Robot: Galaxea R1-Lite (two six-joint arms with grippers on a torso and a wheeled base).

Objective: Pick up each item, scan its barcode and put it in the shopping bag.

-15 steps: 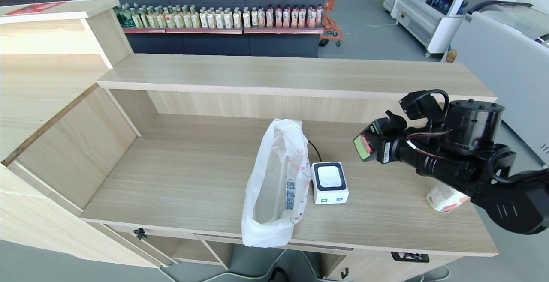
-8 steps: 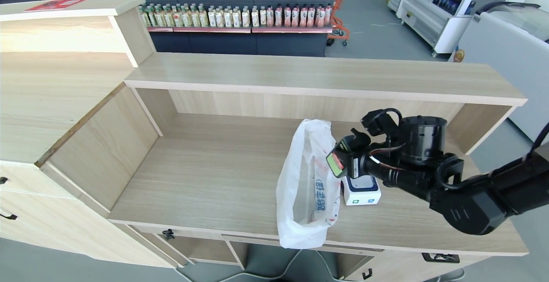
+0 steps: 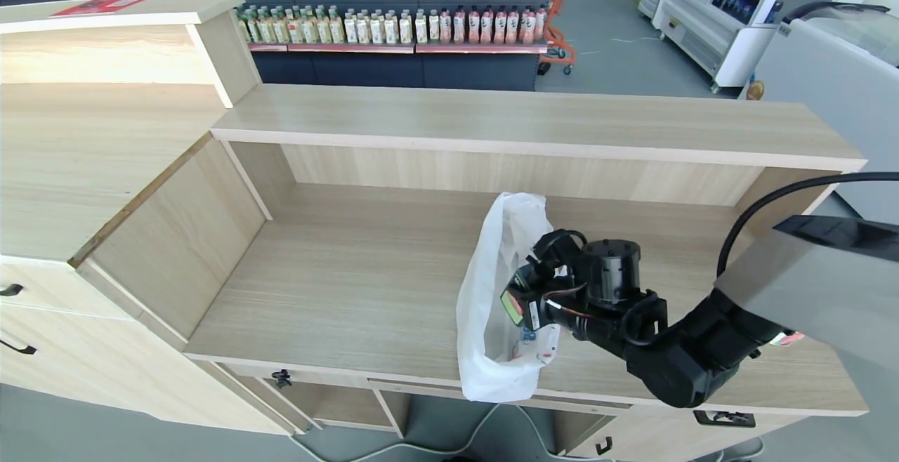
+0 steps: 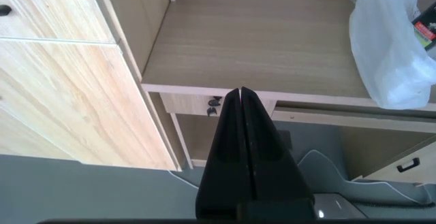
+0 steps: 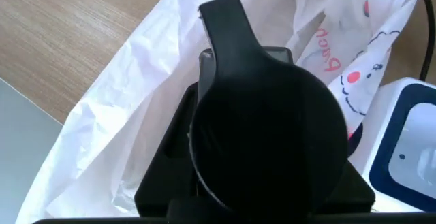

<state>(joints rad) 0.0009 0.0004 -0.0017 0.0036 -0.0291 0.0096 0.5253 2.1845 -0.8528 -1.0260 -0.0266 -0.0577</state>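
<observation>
A white plastic shopping bag [image 3: 484, 307] lies on the wooden counter [image 3: 337, 286] with its mouth open upward. My right gripper [image 3: 518, 305] is at the bag's mouth, shut on a small green and red item [image 3: 513, 300]. In the right wrist view the gripper [image 5: 225, 26] sits over the crumpled bag [image 5: 122, 129], with the white scanner [image 5: 409, 149] just beside it. The left wrist view has my left gripper [image 4: 240, 115] shut and empty, high in front of the counter's edge, with the bag [image 4: 388, 47] farther off.
A raised wooden ledge [image 3: 534, 121] runs along the counter's back and a side wall [image 3: 175, 237] closes its left. A bit of a red and white container [image 3: 786, 338] peeks out under my right arm. Drawers [image 4: 61, 81] stand below at the left.
My right arm has swung left with the green and red item, from beside the scanner, over it, to the bag's mouth and lower. The head camera has also shifted.
</observation>
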